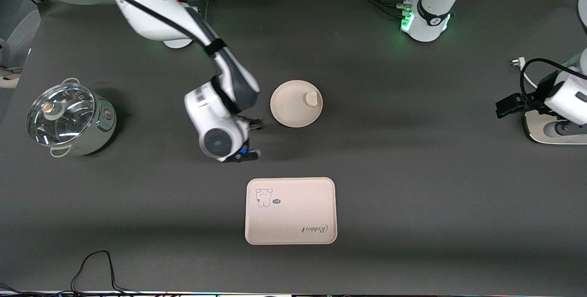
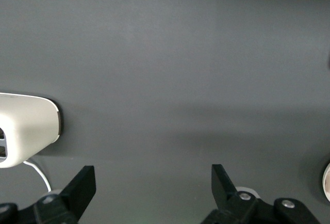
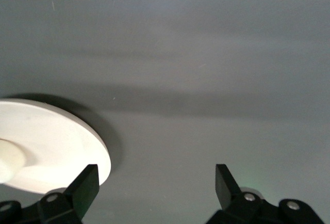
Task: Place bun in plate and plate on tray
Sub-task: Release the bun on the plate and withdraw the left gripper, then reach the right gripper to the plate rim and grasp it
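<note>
The round cream plate (image 1: 289,107) lies on the dark table at mid-table. The small off-white bun (image 1: 312,98) sits in it, close to the rim toward the left arm's end. The tray (image 1: 290,217) with the animal drawing and "Rabbit" script lies nearer to the front camera than the plate, with nothing on it. My right gripper (image 1: 256,140) is open and empty over bare table just beside the plate's rim, toward the right arm's end. The right wrist view shows its open jaws (image 3: 157,182), the plate (image 3: 56,141) and part of the bun (image 3: 9,163). My left gripper (image 1: 506,107) waits open and empty at its own end of the table (image 2: 153,182).
A glass-lidded pot (image 1: 69,118) stands toward the right arm's end. A white device base (image 1: 550,134) sits under the left arm and also shows in the left wrist view (image 2: 26,131). A white wall plug (image 1: 517,62) lies close by. A black cable (image 1: 96,265) loops at the front edge.
</note>
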Motion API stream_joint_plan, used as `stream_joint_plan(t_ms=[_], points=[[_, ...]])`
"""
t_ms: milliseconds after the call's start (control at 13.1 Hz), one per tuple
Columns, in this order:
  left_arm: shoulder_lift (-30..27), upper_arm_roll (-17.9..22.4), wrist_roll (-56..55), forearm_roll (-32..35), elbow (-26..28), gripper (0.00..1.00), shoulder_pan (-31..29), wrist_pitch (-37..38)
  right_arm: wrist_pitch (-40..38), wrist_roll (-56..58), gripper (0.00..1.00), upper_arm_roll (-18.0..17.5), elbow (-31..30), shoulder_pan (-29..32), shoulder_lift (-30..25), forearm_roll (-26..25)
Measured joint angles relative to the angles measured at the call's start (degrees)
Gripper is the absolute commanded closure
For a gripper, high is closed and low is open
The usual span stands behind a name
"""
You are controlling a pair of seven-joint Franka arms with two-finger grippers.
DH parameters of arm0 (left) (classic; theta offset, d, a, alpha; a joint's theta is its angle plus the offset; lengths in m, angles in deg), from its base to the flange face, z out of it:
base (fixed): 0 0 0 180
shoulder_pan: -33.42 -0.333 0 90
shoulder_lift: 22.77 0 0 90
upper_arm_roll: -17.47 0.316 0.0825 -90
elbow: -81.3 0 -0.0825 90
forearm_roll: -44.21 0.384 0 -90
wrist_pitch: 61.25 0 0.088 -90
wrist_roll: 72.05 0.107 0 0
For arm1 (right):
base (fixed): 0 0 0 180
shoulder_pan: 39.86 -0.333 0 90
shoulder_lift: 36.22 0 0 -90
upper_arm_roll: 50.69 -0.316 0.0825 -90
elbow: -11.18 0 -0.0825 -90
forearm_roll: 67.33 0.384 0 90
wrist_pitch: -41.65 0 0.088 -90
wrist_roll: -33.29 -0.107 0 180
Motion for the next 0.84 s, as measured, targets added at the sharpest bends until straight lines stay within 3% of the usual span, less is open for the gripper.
stream_joint_plan(t_ms=[304,837], points=[[0.0,0.3,0.7,-0.2,0.0,0.00,-2.7,-1.3,6.5,-4.6,0.00,0.1,-6.3,-5.6,0.0,0.0],[-0.2,1.1,0.9,-0.1,-0.2,0.00,-3.1,-1.6,14.2,-7.1,0.00,0.1,-12.0,-9.6,-2.7,1.0]])
